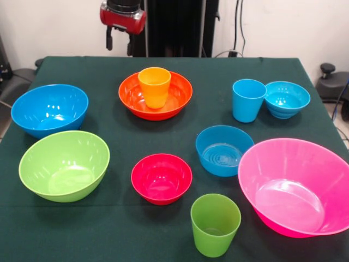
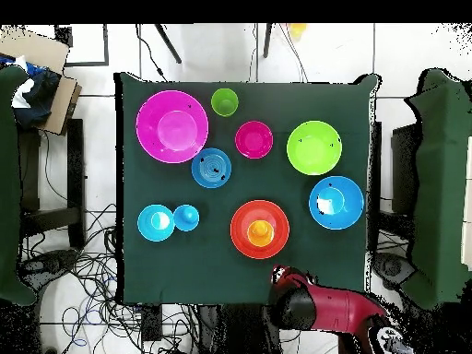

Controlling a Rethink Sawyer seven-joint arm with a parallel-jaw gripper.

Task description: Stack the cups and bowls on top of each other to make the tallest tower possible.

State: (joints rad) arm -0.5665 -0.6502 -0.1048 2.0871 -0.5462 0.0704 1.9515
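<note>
Cups and bowls sit spread over a dark green surface (image 1: 163, 71), nearly all still apart. Front view: the orange cup (image 1: 155, 86) stands upright inside the wide orange bowl (image 1: 156, 95) at twelve o'clock; the light blue cup (image 1: 248, 100) stands just beside the small turquoise bowl (image 1: 287, 99) at two o'clock; the large blue bowl (image 1: 49, 108) is at ten, the lime green bowl (image 1: 64, 165) at eight, the small red bowl (image 1: 161, 178) at centre, the medium blue bowl (image 1: 224, 149) beside the large pink bowl (image 1: 296, 185) at four, and the green cup (image 1: 215, 224) at six. The claw (image 1: 120, 39) hangs above the surface's far edge, holding and touching nothing; its fingers are wide open. Overhead view: the same pieces ring the surface, the orange pair (image 2: 259, 229) at six o'clock nearest the red arm (image 2: 318, 306), which reaches in over the edge. Likely trouble: glossy tapered walls could slip from a pinch, and a cup set on a curved bowl floor may tilt and topple whatever goes on top.
</note>
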